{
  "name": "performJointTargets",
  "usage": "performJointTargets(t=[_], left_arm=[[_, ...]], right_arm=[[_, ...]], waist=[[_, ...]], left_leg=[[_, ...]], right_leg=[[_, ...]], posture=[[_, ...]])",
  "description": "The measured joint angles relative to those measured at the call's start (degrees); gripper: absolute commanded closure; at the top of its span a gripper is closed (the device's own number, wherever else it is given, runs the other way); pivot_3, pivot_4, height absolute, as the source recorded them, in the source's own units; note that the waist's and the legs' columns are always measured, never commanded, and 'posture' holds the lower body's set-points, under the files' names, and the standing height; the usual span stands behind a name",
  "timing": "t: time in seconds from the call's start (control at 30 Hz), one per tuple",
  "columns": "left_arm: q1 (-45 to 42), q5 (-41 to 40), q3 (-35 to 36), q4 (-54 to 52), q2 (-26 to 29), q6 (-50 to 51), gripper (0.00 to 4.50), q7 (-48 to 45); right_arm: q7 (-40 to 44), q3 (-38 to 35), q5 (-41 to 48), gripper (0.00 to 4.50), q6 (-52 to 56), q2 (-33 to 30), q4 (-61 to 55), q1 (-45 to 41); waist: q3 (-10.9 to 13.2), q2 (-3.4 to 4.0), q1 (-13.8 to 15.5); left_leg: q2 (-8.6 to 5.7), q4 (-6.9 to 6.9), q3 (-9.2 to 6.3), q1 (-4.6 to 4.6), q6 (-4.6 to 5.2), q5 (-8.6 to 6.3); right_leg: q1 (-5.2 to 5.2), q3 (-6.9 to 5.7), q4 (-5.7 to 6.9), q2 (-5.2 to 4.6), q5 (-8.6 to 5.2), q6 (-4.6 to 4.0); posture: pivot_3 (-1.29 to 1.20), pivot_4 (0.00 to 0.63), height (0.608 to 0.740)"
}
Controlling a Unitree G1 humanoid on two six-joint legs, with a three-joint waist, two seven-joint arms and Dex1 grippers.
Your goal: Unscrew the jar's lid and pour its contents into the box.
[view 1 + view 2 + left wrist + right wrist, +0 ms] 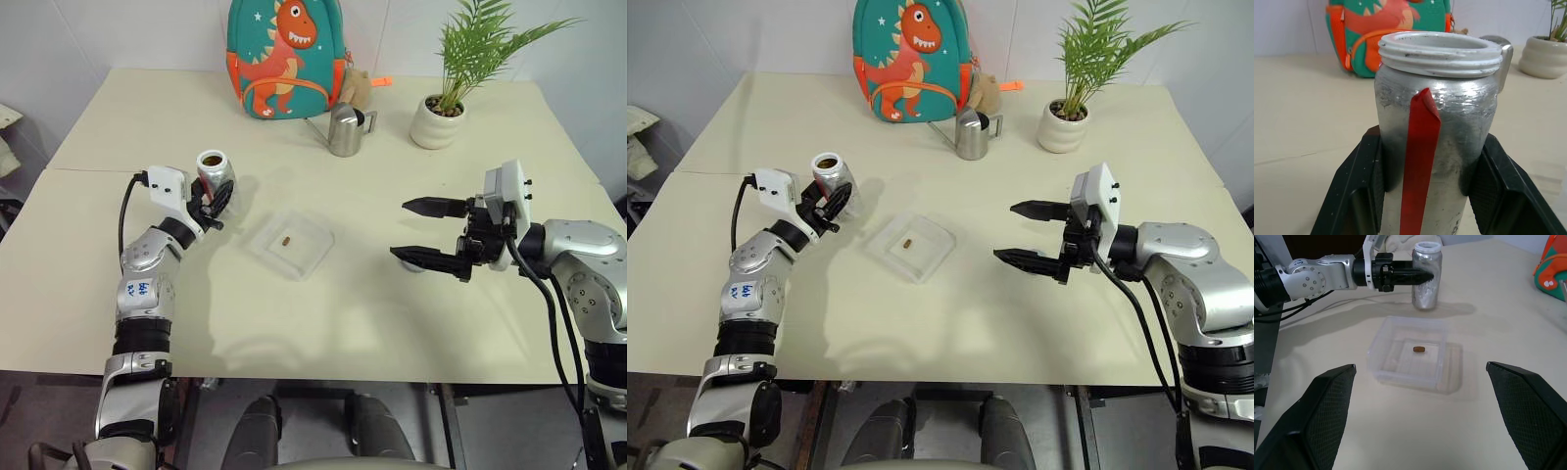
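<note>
Silvery-grey metal, dull and scuffed: the small cylindrical jar (1436, 132) is clamped between the left gripper's (210, 204) two black fingers (1359, 188), one pad on each side of its body, a red strip of label running down the side facing the wrist camera. Jar upright or nearly so, mouth open, white threaded rim bare, no cap on it; something brown visible inside the neck from the head views. In the right wrist view its base looks to be at or just above the pale cream worktop (392, 313), contact uncertain. Just beside the jar, toward the worktop's middle, sits the shallow clear plastic square box (291, 242) with rounded corners, flat on the surface, apart from the jar. One tiny oblong brown pellet (286, 239) lies on the box floor near its centre. Right gripper (429, 233) hovers above the worktop on the far side of the box from the jar, well apart from it, fingers (1320, 416) spread wide and empty, pointing toward the box. Along the back edge: a teal backpack with an orange dinosaur print (286, 54) standing upright, a small steel watering can with spout (345, 129) just in front of it, and a green fern-like plant in a white ribbed pot (438, 121) beside the can.
</note>
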Motion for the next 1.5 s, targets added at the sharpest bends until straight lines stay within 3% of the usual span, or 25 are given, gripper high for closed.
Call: performJointTargets(t=[0.17, 0.2, 0.4, 0.43, 0.73, 1.07, 1.2, 1.3, 1.37, 1.5], left_arm=[[1.18, -0.03, -1.07, -0.03, 0.01, 0.25, 2.65, -1.34], [1.38, -0.06, -1.07, -0.16, 0.01, 0.42, 1.94, -1.53], [3.04, -0.06, -1.08, -3.0, 0.01, 1.29, 0.13, -1.33], [3.37, -0.06, -1.08, -3.41, 0.01, 1.59, 0.04, -1.11], [9.39, -0.34, -1.01, -14.71, 0.75, 7.64, 0.04, 0.36], [17.41, -4.84, 1.09, -27.96, 6.46, 18.86, 0.04, -1.78], [19.54, -11.7, 2.21, -32.49, 10.82, 25.1, 0.04, -7.95], [20.32, -14.84, 4.74, -32.66, 16.19, 24.2, 0.04, -15.86], [19.52, -15.21, 7.47, -28.91, 19.3, 21.24, 0.04, -19.98], [18.09, -15.22, 9.13, -21.87, 24.22, 17.23, 0.04, -27.12]], right_arm=[[0.0, -0.01, 0.02, 0.01, 0.38, -0.02, -0.26, 0.07], [0.03, -0.01, 0.02, 0.0, 0.4, -0.04, -0.26, 0.07], [0.36, -0.01, 0.0, 0.0, 0.41, -0.18, -0.22, 0.05], [0.44, -0.01, -0.01, 0.0, 0.41, -0.19, -0.2, 0.05], [1.08, -0.12, -0.07, 0.0, 0.2, -0.43, -0.07, 0.07], [3.74, -0.56, -0.17, 0.0, -0.66, -3.68, 1.97, 0.11], [4.98, -0.6, -0.73, 0.0, -0.7, -6.08, 2.84, 0.09], [5.18, -1.79, -1.26, 0.0, -0.75, -7.46, 3.91, 0.21], [4.68, -3.02, -1.3, 0.0, -0.74, -7.63, 4.07, 0.26], [4.32, -3.33, -1.13, 0.0, -0.38, -7.68, 3.41, 1.09]], waist=[[0.0, 0.0, 0.01], [0.0, 0.0, -0.01], [0.0, 0.0, -0.03], [0.0, 0.0, -0.01], [0.0, 0.0, -0.09], [0.0, 0.01, -0.12], [0.01, 0.01, -0.13], [0.01, 0.03, -0.13], [0.01, 0.04, -0.15], [0.02, 0.05, -0.23]], left_leg=[[0.0, 0.0, -0.01, 0.0, 0.0, 0.0], [0.0, 0.0, -0.01, 0.0, 0.0, 0.0], [0.0, -0.03, 0.0, 0.0, 0.0, 0.0], [0.0, -0.03, 0.0, 0.0, 0.0, 0.0], [0.01, -0.06, 0.0, 0.0, 0.0, 0.0], [0.04, -0.13, 0.02, 0.0, 0.0, -0.02], [0.06, -0.16, 0.02, 0.01, 0.0, -0.02], [0.08, -0.23, 0.05, 0.03, -0.01, -0.03], [0.09, -0.34, 0.07, 0.08, -0.01, -0.03], [0.11, -0.47, 0.1, 0.08, -0.01, -0.03]], right_leg=[[0.01, 0.0, -0.01, 0.0, 0.03, 0.0], [0.01, 0.0, -0.02, 0.0, 0.03, 0.0], [0.01, 0.0, -0.07, 0.0, 0.03, 0.0], [0.01, 0.0, -0.07, 0.0, 0.03, 0.0], [0.01, 0.01, -0.1, 0.0, 0.03, -0.01], [0.02, 0.0, -0.21, -0.02, 0.04, -0.06], [0.02, -0.03, -0.23, -0.01, 0.01, -0.12], [0.0, -0.04, -0.3, -0.02, -0.06, -0.32], [-0.01, -0.05, -0.32, -0.03, -0.37, -0.93], [-0.04, -0.05, -0.35, -0.04, -0.34, -0.86]], posture=[[0.0, 0.15, 0.74], [0.0, 0.15, 0.74], [0.0, 0.15, 0.74], [0.0, 0.15, 0.74], [0.0, 0.15, 0.74], [0.0, 0.15, 0.74], [0.0, 0.15, 0.74], [0.0, 0.15, 0.74], [0.0, 0.15, 0.74], [0.0, 0.15, 0.74]])
